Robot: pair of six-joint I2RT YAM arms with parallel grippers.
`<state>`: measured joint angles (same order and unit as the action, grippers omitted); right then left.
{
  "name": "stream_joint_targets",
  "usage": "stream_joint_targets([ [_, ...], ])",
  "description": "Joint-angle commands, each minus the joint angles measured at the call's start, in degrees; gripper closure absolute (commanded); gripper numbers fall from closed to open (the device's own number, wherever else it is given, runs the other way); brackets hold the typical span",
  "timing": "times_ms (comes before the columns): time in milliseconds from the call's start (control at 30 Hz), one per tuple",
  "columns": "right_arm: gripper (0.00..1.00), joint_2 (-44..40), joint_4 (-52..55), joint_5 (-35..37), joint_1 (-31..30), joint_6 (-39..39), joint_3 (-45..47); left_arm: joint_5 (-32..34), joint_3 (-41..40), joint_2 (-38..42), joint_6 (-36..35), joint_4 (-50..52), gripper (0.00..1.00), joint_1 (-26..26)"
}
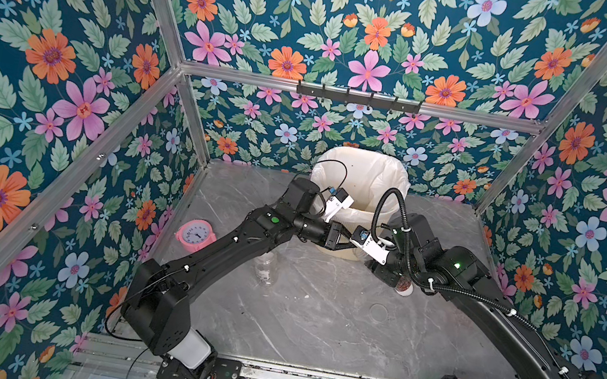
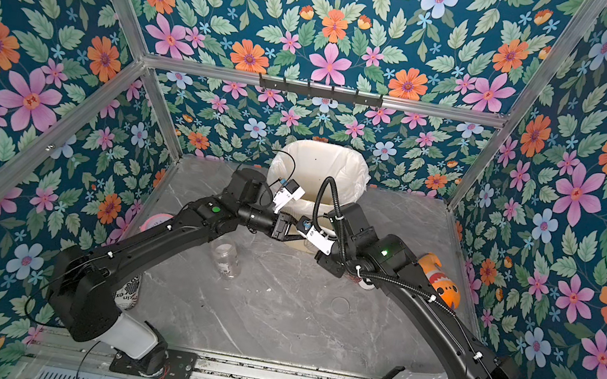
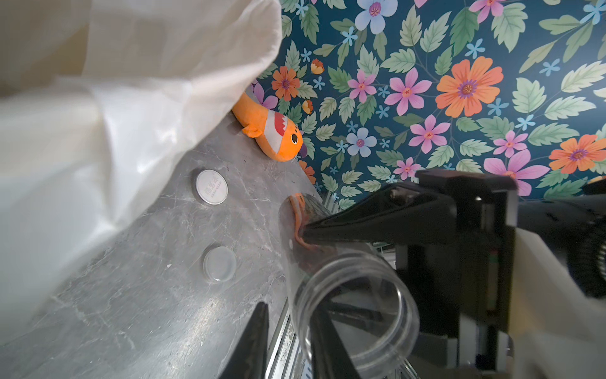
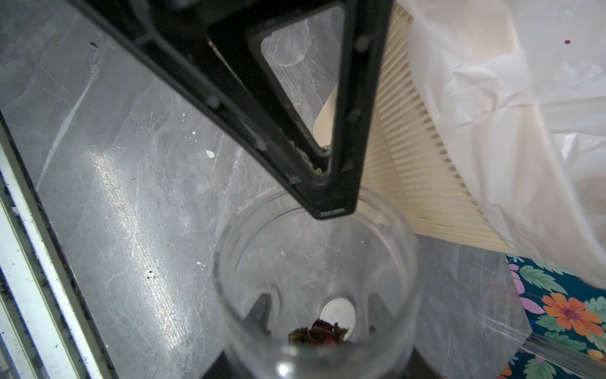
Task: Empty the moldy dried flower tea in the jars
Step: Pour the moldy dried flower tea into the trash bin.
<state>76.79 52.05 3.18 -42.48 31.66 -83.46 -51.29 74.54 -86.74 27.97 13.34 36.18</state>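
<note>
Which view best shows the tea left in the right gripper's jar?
Right wrist view: it looks down the open jar onto the tea at its bottom. A top view shows only a half-hidden reddish speck; left wrist shows the jar's wall, tea unclear.

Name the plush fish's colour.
Plush fish: orange with a white-and-red band; best in the left wrist view.
</note>
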Motion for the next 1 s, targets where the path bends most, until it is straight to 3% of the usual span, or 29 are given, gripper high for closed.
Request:
stream_joint_targets([
  [0, 0.59, 0.93, 0.63, 0.87, -0.50, -0.61, -0.97, 0.19, -0.18, -0.16, -0.92, -0.78, 0.75, 0.26],
  [133, 0.58, 2.06, 1.05, 0.86, -0.67, -0.96, -1.68, -0.56, -0.67, -0.19, -0.54, -1.73, 0.77, 0.61],
  [500, 0.51, 3.11, 2.46, 0.16, -0.84, -1.07, -3.11, 0.20, -0.23, -0.80, -1.08, 0.10, 1.00, 0.63],
  [733, 0.31, 1.58, 2.18, -0.20, -0.85, -1.16, -3.41, 0.61, 0.93, -0.85, -0.17, -0.01, 1.00, 0.64],
  [967, 0.11, -6.82, -3.46, -2.19, -0.84, -3.37, -0.48, 3.51, 3.61, -0.46, 2.09, 1.20, 1.00, 0.59],
])
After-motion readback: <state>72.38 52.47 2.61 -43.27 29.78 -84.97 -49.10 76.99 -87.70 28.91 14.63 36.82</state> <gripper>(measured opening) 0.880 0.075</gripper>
